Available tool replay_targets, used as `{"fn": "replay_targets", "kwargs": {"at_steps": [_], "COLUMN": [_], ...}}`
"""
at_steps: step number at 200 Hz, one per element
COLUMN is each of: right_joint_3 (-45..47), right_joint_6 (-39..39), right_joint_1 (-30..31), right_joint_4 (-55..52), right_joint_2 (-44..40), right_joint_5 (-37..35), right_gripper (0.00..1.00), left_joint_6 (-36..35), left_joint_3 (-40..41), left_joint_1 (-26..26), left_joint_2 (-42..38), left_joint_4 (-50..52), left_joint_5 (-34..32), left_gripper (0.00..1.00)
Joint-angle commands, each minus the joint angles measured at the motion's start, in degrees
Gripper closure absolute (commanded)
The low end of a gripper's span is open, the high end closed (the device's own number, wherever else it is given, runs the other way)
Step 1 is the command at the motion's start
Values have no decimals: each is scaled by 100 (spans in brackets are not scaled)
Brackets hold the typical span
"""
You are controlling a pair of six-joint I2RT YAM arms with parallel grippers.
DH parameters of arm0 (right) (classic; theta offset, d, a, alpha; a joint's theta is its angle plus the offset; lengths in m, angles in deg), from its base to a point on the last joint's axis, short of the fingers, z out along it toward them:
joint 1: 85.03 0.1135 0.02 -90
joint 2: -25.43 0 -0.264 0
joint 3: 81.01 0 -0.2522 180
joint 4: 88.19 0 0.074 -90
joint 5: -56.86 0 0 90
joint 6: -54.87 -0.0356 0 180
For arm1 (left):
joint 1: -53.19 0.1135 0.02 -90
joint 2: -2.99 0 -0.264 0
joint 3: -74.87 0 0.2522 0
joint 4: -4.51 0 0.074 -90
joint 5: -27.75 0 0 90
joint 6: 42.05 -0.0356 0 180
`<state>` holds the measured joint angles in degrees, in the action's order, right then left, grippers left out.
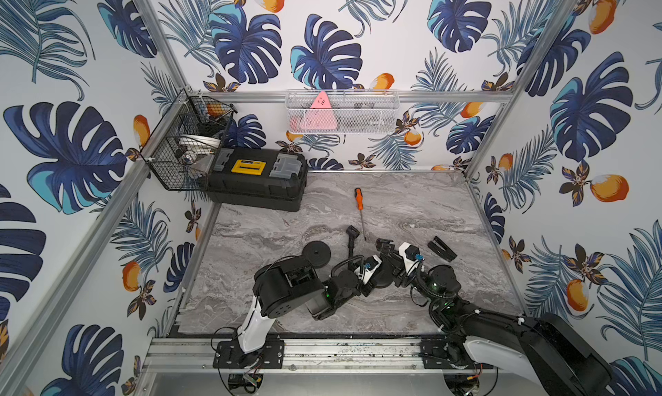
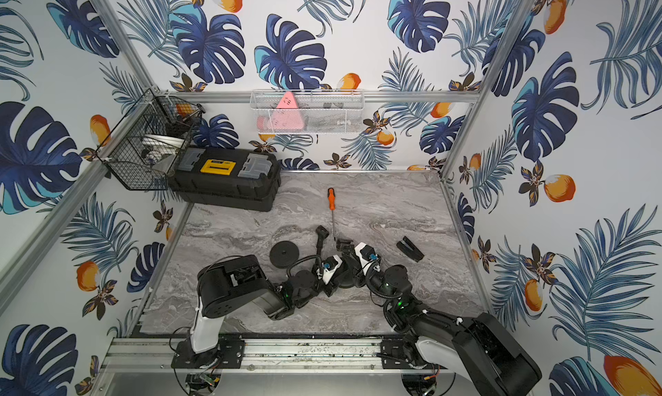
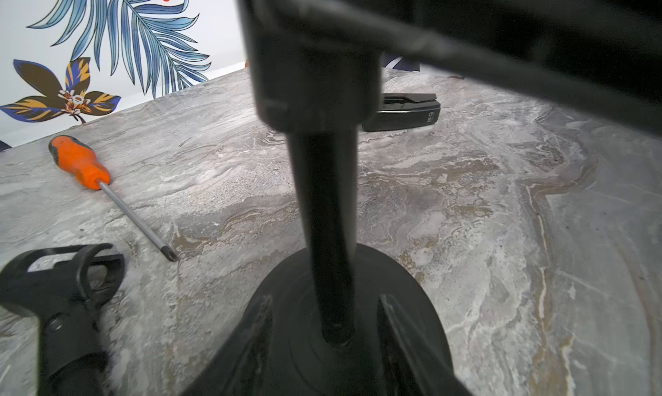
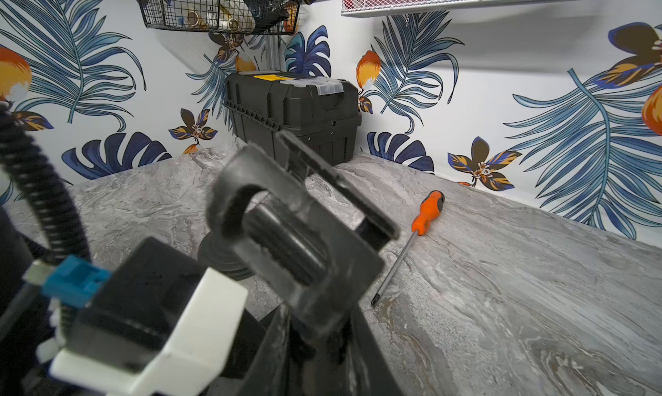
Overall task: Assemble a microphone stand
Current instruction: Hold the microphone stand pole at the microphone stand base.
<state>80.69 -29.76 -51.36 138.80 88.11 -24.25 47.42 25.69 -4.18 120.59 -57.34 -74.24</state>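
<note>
A: Standing front-centre on the table (image 1: 394,204), the round base (image 3: 412,297) carries the pole (image 3: 327,204) upright at its middle; seating it seems the step in hand.

B: The right gripper (image 4: 318,326) is clamped on the pole's top end; the left gripper (image 3: 326,304) straddles its foot, jaws apart.

A: Next likely calls for pinching low and twisting it home.

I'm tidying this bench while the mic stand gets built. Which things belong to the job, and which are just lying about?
Job: pole, round base, mic clip, spare disc.

Likely just lying about: screwdriver, black stapler, toolbox, black wire basket, white mesh basket.
</note>
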Motion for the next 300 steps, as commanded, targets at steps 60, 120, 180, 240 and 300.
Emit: {"fn": "replay_targets", "kwargs": {"at_steps": [60, 120, 180, 240, 300], "right_joint_3": [1, 23, 23, 14, -97], "right_joint_6": [-146, -168, -177, -182, -140], "right_joint_1": [17, 17, 26, 26, 26], "right_joint_4": [-275, -274, -302, -266, -623], "right_joint_2": [65, 28, 16, 61, -153], "right_joint_5": [193, 151, 131, 140, 61], "right_gripper": [89, 89, 89, 89, 64], "left_joint_6": [126, 43, -43, -26, -150], "left_joint_3": [-106, -189, -281, -244, -273], "left_joint_1": [-5, -12, -12, -7, -12], "left_joint_2": [376, 423, 461, 518, 668], "left_joint_4": [-1023, -1101, -1087, -1231, -1263], "left_joint_5": [-158, -9, 138, 126, 299], "left_gripper": [55, 61, 65, 73, 82]}}
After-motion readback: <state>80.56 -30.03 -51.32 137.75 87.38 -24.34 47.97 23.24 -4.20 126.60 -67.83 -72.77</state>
